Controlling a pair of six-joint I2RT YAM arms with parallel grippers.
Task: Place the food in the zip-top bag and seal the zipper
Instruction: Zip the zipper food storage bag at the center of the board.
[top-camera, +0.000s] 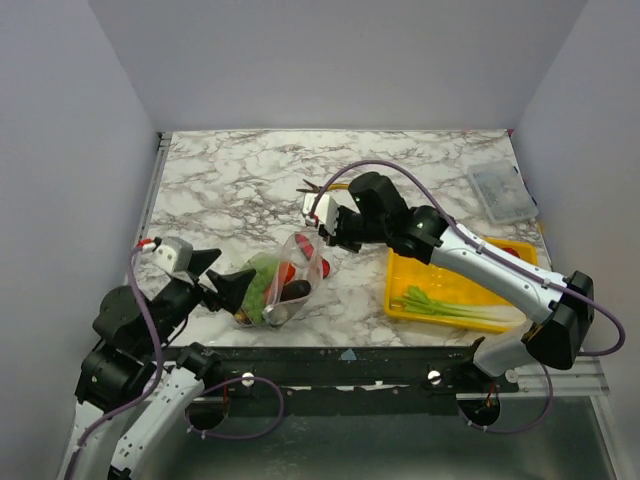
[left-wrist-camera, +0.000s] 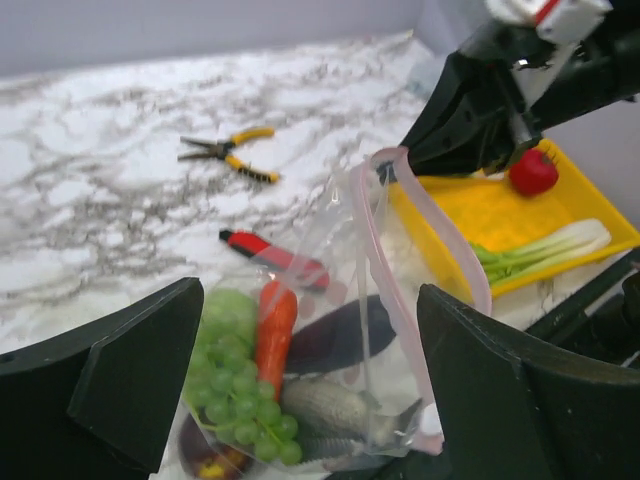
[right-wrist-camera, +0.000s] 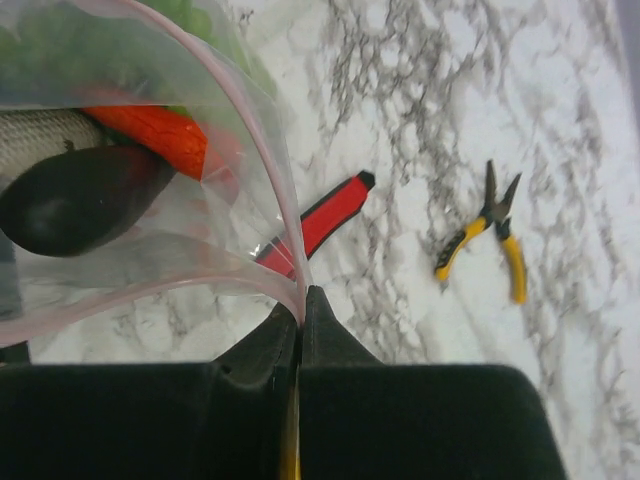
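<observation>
The clear zip-top bag (top-camera: 300, 262) lies at the table's near middle, mouth open. Inside it I see the green grapes (left-wrist-camera: 225, 370), the red chilli (left-wrist-camera: 273, 330), the purple aubergine (left-wrist-camera: 340, 335) and the grey fish (left-wrist-camera: 335, 410). My right gripper (top-camera: 322, 232) is shut on the far end of the pinkish zipper (right-wrist-camera: 272, 170) and holds it up. My left gripper (top-camera: 225, 288) is open, its fingers (left-wrist-camera: 130, 380) still short of the bag, to its left. The red tomato (left-wrist-camera: 533, 172) and the green spring onions (left-wrist-camera: 545, 248) lie in the yellow tray (top-camera: 420, 272).
A red-handled knife (right-wrist-camera: 325, 215) lies just behind the bag. Yellow-handled pliers (right-wrist-camera: 490, 240) lie further back on the marble table. A small rigid clear box (top-camera: 500, 192) stands at the far right. The yellow tray sits right of the bag.
</observation>
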